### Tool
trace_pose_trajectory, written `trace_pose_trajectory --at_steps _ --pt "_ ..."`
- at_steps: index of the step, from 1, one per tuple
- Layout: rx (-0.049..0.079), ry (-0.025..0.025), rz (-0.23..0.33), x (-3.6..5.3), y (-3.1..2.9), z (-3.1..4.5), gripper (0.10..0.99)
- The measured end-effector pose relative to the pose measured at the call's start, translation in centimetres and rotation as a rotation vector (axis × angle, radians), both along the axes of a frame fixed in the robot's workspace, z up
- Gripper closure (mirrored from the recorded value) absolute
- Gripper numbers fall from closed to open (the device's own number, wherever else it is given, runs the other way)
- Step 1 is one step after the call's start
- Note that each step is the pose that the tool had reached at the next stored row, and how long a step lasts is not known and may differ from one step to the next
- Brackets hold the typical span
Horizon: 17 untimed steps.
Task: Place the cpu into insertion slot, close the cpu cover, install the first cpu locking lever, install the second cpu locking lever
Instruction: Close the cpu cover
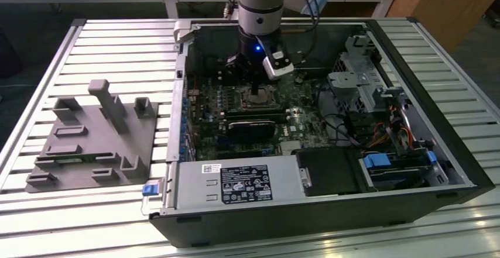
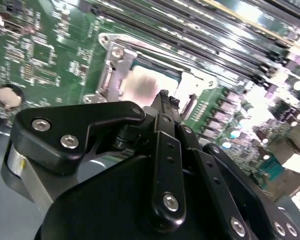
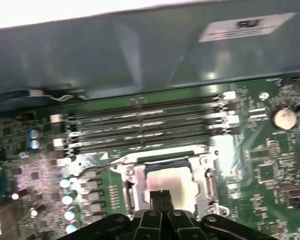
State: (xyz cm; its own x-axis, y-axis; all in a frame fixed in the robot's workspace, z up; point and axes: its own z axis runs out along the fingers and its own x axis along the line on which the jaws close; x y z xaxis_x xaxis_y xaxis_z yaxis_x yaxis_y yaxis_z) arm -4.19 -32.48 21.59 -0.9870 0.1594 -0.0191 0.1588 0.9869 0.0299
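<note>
The cpu [image 3: 176, 184] lies in the insertion slot [image 1: 259, 99], its dull silver face showing through the cut-out of the cpu cover [image 3: 206, 176], which lies flat over it. In both wrist views my gripper [image 3: 161, 196] hangs just above the cpu's edge, its two black fingertips [image 2: 164, 98] pressed together with nothing between them. The cover's silvery frame [image 2: 113, 70] surrounds the cpu [image 2: 142, 86]. A thin wire lever [image 3: 115, 160] stands slightly off the board beside the socket. In the exterior view the gripper [image 1: 254, 88] is directly over the socket.
Several long black memory slots [image 3: 145, 125] run beside the socket. A black graphics card [image 1: 252, 130], a drive cage [image 1: 355, 88] and the case wall [image 3: 140, 55] hem in the board. A grey fixture [image 1: 93, 141] sits on the slatted table at the exterior view's left.
</note>
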Motion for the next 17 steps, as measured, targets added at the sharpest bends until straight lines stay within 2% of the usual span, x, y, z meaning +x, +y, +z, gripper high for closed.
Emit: trace_pose_trajectory --at_steps 6,10,17 --pt "0.0 0.0006 0.0 1.03 0.0 0.0 0.98" --pt "0.0 0.0008 0.0 1.13 0.0 0.02 0.98" --pt "0.0 0.0008 0.0 1.13 0.0 1.09 0.98"
